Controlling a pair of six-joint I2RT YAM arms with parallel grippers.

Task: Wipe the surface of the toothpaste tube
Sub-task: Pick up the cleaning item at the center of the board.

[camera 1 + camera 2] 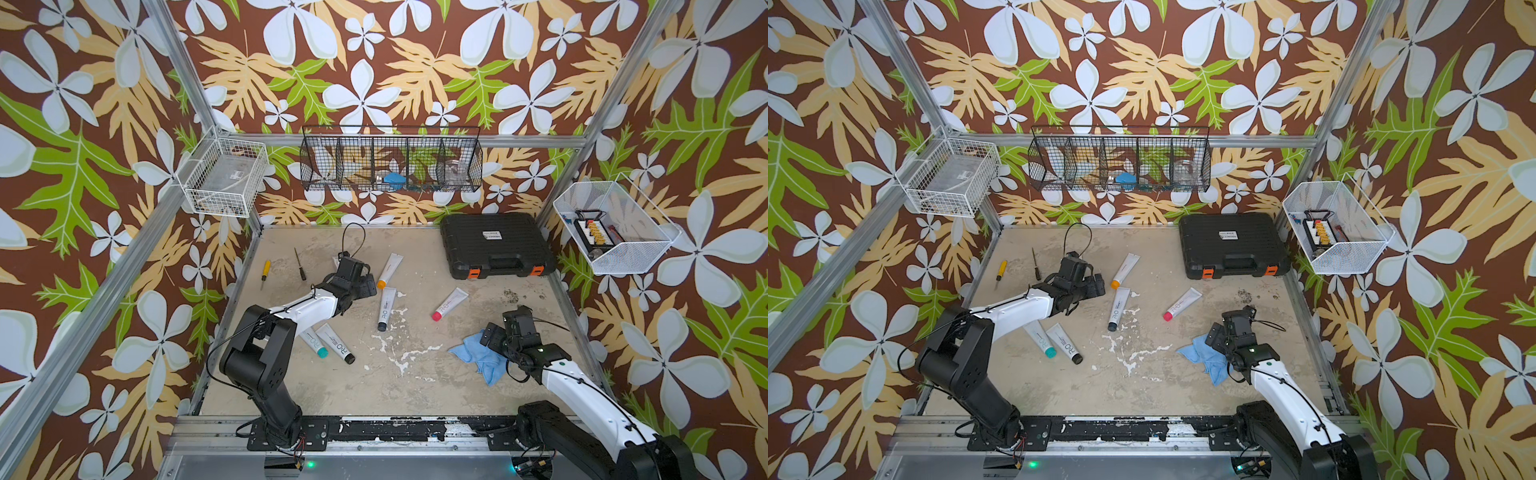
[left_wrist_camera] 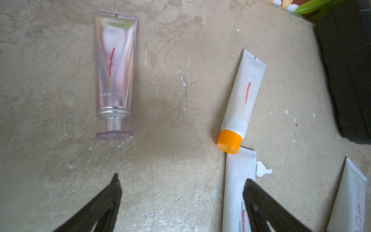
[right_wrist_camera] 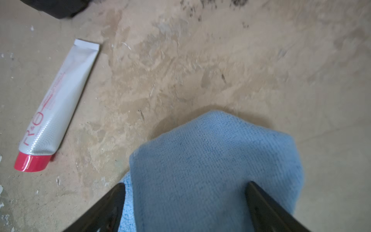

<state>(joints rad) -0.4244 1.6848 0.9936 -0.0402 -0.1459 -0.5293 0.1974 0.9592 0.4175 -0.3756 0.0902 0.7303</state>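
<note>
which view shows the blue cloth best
Right wrist view: the cloth fills the foreground, weave clear, though cropped by the frame edge. Both top views show it small, partly hidden by the right gripper. The left wrist view misses it.

Silver tube (image 2: 115,66) reads "Protefi", probably "110g"; red-capped tube (image 3: 58,104) "R&O".
</note>
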